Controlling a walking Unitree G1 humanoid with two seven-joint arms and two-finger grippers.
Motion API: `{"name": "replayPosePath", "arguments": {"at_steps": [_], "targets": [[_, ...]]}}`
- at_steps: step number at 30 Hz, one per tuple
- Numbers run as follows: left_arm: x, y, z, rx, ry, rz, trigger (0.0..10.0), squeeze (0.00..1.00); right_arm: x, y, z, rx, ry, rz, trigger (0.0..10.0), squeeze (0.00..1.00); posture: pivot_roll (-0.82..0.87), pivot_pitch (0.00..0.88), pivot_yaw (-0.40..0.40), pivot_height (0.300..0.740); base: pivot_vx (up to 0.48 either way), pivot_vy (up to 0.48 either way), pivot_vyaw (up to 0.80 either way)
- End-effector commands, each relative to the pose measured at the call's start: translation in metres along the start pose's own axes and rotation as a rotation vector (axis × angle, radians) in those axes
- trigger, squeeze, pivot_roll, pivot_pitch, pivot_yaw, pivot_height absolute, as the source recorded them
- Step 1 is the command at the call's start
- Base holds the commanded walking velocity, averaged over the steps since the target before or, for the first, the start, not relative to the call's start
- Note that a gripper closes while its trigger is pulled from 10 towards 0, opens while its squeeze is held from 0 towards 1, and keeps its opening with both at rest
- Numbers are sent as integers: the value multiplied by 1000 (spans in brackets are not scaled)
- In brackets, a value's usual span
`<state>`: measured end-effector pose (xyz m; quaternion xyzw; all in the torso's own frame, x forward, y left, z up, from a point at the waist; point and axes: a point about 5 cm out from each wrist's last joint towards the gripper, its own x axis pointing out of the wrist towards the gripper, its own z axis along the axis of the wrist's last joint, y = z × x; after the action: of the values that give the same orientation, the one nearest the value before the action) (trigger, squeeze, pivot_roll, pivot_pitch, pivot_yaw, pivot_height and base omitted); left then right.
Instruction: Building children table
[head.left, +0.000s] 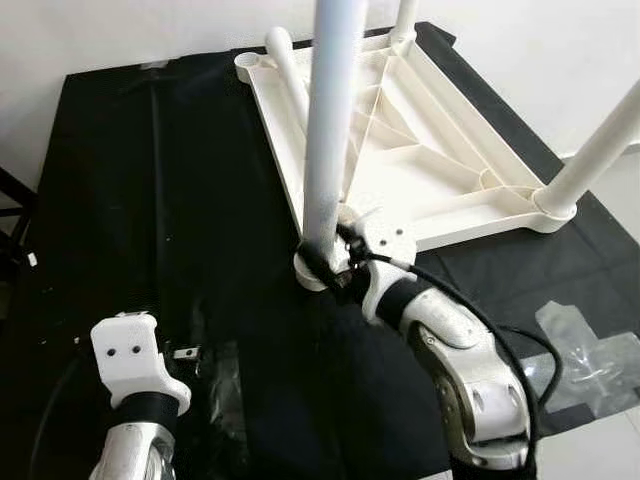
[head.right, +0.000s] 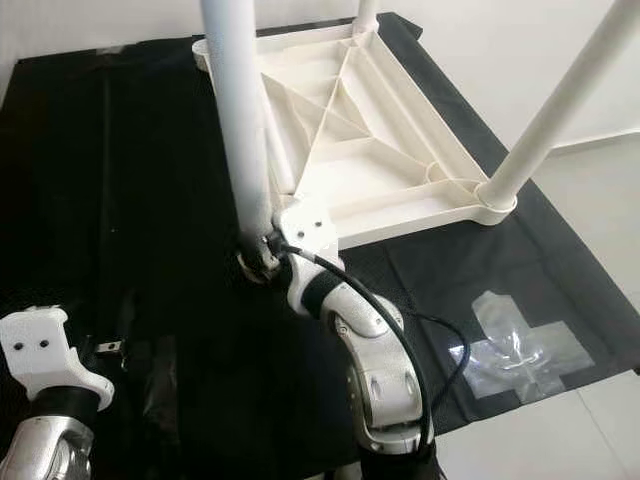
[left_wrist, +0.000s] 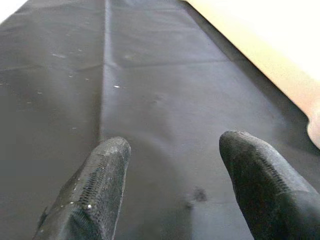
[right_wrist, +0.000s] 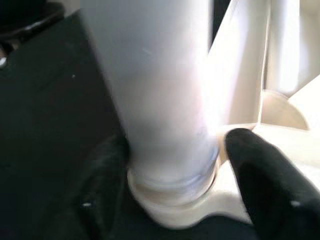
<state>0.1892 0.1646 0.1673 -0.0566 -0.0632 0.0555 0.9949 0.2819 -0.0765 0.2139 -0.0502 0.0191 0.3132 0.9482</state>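
Left eye view, read from the robot's left across: the left gripper (head.left: 125, 345) hangs low over the black cloth (head.left: 150, 180) covering the surface, touching nothing, and the left wrist view shows its two black fingers (left_wrist: 95, 195) well apart with only cloth between them. Further right, the white tabletop (head.left: 400, 150) lies upside down on the cloth, ribs facing up. At its near corner a white leg (head.left: 330, 120) stands upright in its corner socket (head.left: 312, 270), and the right gripper (head.left: 335, 262) is down at the foot of that leg; in the right wrist view the jaws sit on either side of the leg just above the socket collar, close against it, though whether they press on it firmly I cannot tell. A second leg (head.left: 598, 150) stands in the far right corner, a third leg (head.left: 405, 20) rises at the back, and one more leg (head.left: 285, 60) lies loose on the tabletop by the back left corner. Clear tape (head.left: 590, 355) is stuck to the cloth at the right. My judgement is that the near leg is being seated. The risk is a sideways push: gripping so low on a tall leg, any tilt could lever it out of the socket or jam it crooked, and the light tabletop could slide on the cloth.
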Motion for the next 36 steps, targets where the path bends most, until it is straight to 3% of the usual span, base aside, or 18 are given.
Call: {"name": "replayPosePath", "arguments": {"at_steps": [1, 2, 3, 4, 5, 6, 7, 9, 14, 22, 23, 24, 25, 32, 36], "targets": [[-2, 4, -6, 10, 24, 3, 10000, 0, 8, -7, 14, 31, -82, 102, 10000, 1000, 20, 257, 7, 740, 0, 0, 0], [-2, 4, -6, 9, 24, 3, 10000, 0, 12, -6, 22, 40, -128, 179, 10000, 1000, 20, 257, 7, 740, 0, 0, 0], [-2, 4, -6, 9, 24, 3, 10000, 0, 12, -6, 22, 40, -128, 179, 10000, 1000, 20, 257, 7, 740, 0, 0, 0], [-2, 4, -6, 8, 23, 4, 10000, 0, 13, -6, 30, 6, -168, 284, 10000, 749, 22, 254, 6, 740, 0, 0, 0], [-2, 3, -6, 6, 20, 6, 10000, 0, 12, -9, 34, -75, -189, 391, 10000, 0, 33, 253, 5, 740, 0, 0, 0], [-2, 3, -6, 6, 20, 6, 10000, 0, 12, -9, 34, -75, -189, 391, 10000, 0, 33, 253, 5, 740, 0, 0, 0], [-2, 3, -6, 5, 18, 6, 10000, 0, 10, -12, 35, -134, -192, 454, 10000, 0, 33, 252, 4, 740, 0, 0, 0], [-2, 3, -5, 0, 13, 11, 10000, 0, 17, -28, 39, -193, -174, 537, 10000, 0, 35, 248, -4, 740, 0, 0, 0], [-3, 5, -5, -5, 6, 29, 10000, 0, 30, -41, 47, -199, -137, 719, 10000, 0, 52, 242, -9, 740, 0, 0, 0], [-7, 5, -4, 4, -1, 52, 10000, 0, 46, -50, 57, -216, -153, 841, 9882, 0, 81, 237, -25, 740, 0, 0, 0], [-8, 5, -4, 4, -2, 54, 10000, 0, 48, -51, 56, -216, -151, 846, 9059, 0, 88, 237, -32, 740, 0, 0, 0], [-8, 5, -4, 4, -2, 54, 10000, 0, 48, -51, 56, -216, -151, 846, 9059, 0, 88, 237, -32, 740, 0, 0, 0], [-8, 5, -4, 5, -3, 56, 10000, 0, 51, -53, 56, -217, -150, 854, 196, 0, 87, 237, -33, 740, 0, 0, 0], [-5, 2, -5, 2, -6, 61, 10000, 0, 57, -56, 49, -220, -130, 927, 0, 0, 89, 241, -34, 740, 0, 0, 0], [-2, 0, -7, -6, -7, 56, 10000, 0, 57, -61, 41, -203, -138, 874, 0, 0, 50, 244, -46, 740, 0, 0, 0]]}}
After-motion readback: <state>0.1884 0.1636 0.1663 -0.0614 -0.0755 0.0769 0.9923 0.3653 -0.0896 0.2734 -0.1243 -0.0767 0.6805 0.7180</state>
